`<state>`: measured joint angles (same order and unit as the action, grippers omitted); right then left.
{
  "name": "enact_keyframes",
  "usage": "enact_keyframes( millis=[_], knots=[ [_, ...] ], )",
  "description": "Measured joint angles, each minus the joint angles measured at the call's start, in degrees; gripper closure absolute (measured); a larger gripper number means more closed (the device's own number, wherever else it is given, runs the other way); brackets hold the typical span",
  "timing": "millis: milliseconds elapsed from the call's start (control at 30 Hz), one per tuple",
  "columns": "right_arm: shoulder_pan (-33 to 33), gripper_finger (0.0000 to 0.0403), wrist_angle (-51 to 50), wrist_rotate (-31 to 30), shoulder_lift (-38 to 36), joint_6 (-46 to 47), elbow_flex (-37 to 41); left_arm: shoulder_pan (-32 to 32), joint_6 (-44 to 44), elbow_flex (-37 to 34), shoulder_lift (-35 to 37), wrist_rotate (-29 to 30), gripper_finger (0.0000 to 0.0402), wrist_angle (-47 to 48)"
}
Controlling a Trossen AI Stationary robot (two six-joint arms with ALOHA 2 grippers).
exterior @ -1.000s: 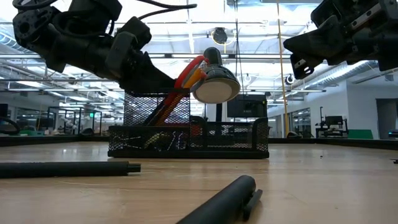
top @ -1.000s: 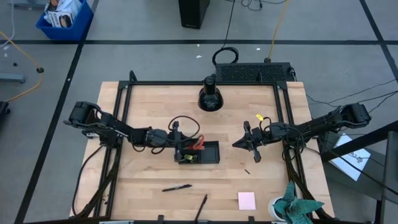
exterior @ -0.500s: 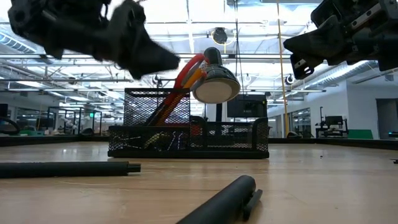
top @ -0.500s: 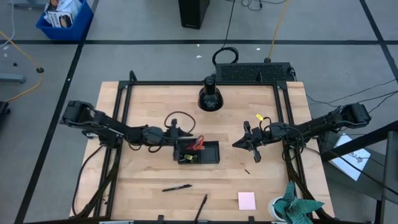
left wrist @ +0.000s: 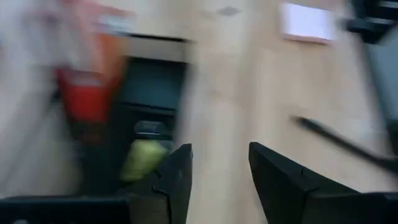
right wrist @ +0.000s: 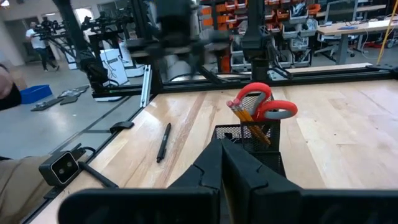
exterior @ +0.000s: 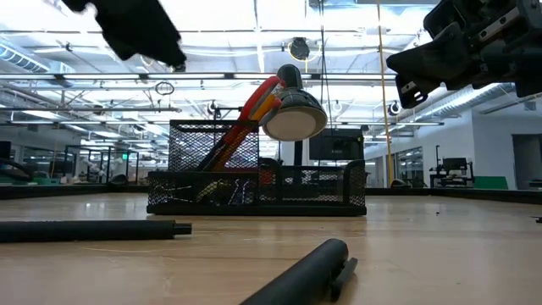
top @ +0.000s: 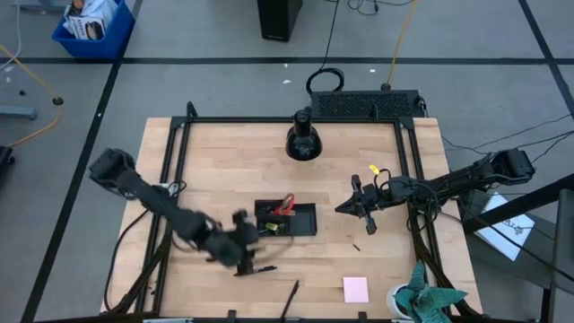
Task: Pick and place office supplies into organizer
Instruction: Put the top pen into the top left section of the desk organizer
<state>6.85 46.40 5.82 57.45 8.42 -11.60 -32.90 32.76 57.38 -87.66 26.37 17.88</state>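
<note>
Swung away from the organizer [top: 285,218] toward the near table edge: left gripper [top: 244,257], fingers spread and empty, now over a dark pen [top: 256,269]. Scissors [right wrist: 264,102] and pencils [right wrist: 247,118] standing in the mesh cup. Likely next pick: that pen. Right gripper [top: 360,208] pressed shut, waiting right of the organizer.

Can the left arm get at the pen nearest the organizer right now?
Probably yes. The left gripper is open with nothing between its fingers, right beside that pen on bare table. The organizer sits farther back, out of the way.
</note>
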Motion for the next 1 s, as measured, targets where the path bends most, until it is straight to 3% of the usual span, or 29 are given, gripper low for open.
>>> enact_keyframes(
  millis=[233, 467, 1000],
  knots=[
    [0.0, 0.0403, 0.1, 0.0, 0.0, -0.1, 0.0, -2.2, 8.1, 9.7, -14.5, -8.6, 0.0240, 8.1],
    [0.0, 0.0403, 0.1, 0.0, 0.0, -0.1, 0.0, -0.8, 8.3, 14.4, -22.9, -18.2, 0.0240, 8.8],
    [0.0, 0.0403, -1.3, 0.0, 0.0, -0.1, 0.0, 0.5, 4.8, 15.2, -31.0, -18.8, 0.0255, 8.6]
  ],
)
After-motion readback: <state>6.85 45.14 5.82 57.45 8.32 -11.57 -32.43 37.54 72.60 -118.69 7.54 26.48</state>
